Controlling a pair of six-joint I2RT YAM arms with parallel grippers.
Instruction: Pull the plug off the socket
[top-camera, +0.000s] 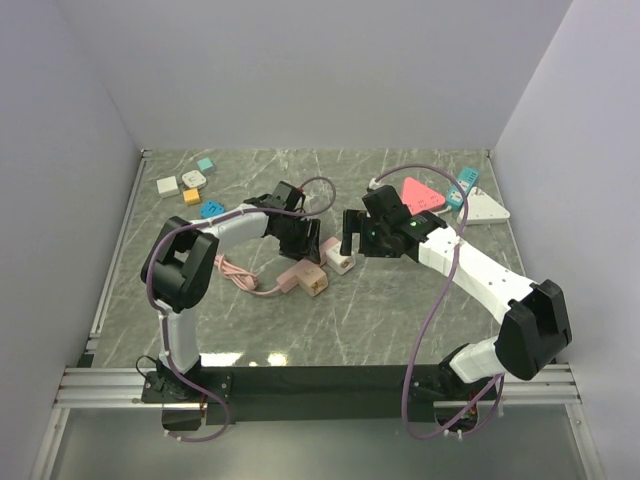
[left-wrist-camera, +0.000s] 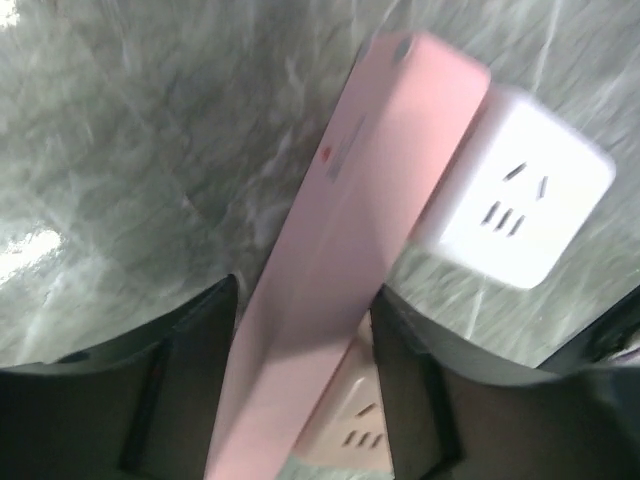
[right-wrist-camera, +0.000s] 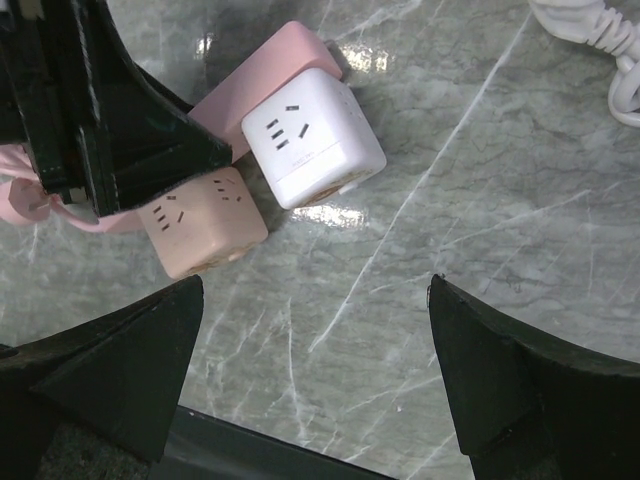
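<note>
While the pink socket strip (left-wrist-camera: 350, 200) was flanked at its two long edges by the left gripper (left-wrist-camera: 300, 290), the step in hand was judged to be the bracing of the socket, with the pull itself not yet begun. The right gripper (right-wrist-camera: 315, 285) was seen spread wide above the marble table (right-wrist-camera: 480, 200). Nothing was held between its fingers, and the white cube plug (right-wrist-camera: 312, 135) lay just beyond them.

For the next move, it was judged that the right gripper should be brought around the white cube plug, pressed on two opposite faces, and drawn straight away from the strip. A slanted pull could make the prongs bind.

The pink socket strip was seen as a long, flat body near the middle of the table. The white cube plug was seated against its side, and rounded corners and small slot openings were shown on its upper face. A pink cube (right-wrist-camera: 200, 235) was found just beside it.
</note>
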